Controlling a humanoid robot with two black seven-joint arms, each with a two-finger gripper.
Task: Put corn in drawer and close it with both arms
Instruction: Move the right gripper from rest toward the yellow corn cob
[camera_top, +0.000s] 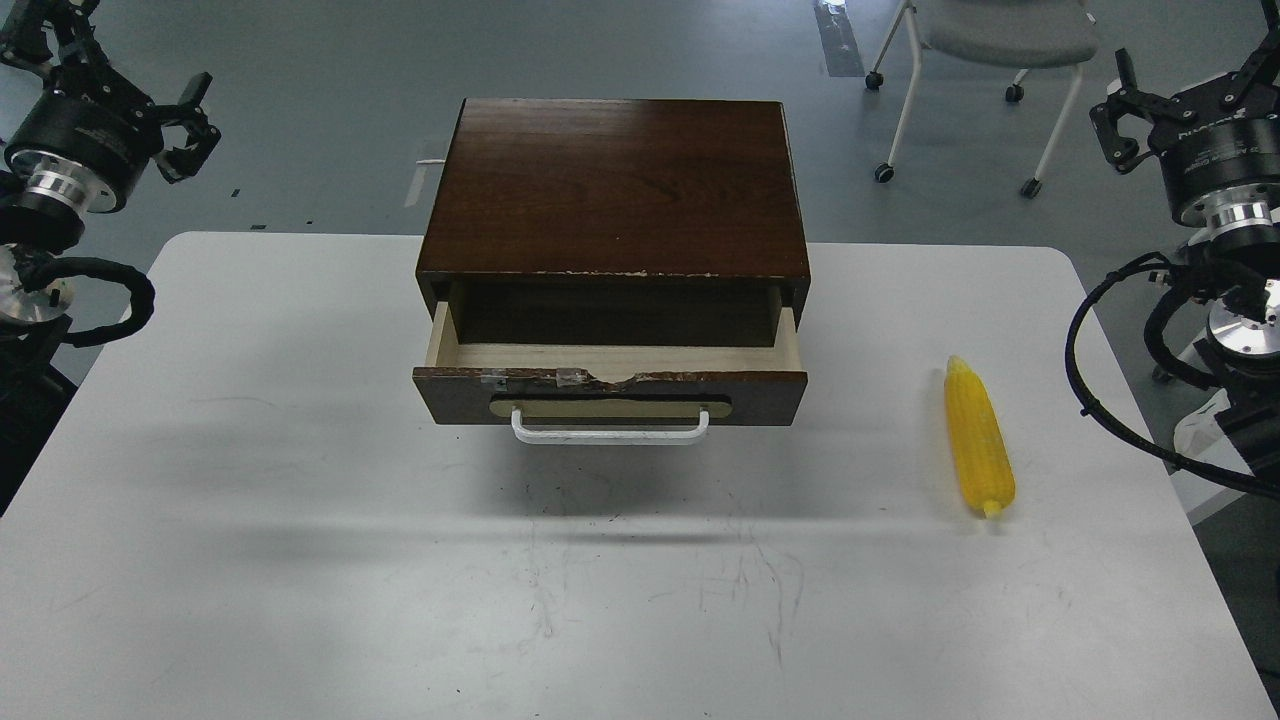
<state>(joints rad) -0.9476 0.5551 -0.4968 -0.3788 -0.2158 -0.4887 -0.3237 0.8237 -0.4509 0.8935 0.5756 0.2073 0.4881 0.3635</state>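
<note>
The corn (978, 437) is bright yellow with fine rows of kernels, lying near the right edge of the white, scuffed table (300, 520). The drawer (610, 392) is dark brown with pale wood inside — white handle (610, 432) on a tan plate. My arms are black with silver rings — the floor (330, 120) is grey.

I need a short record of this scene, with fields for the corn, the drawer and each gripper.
corn: corn lies flat on the table, right of the cabinet, tapered tip pointing away
drawer: drawer partly pulled out, inside looks empty
left gripper: left gripper raised at the left, holding nothing, fingers apart
right gripper: right gripper raised at the right, holding nothing, fingers apart
</note>
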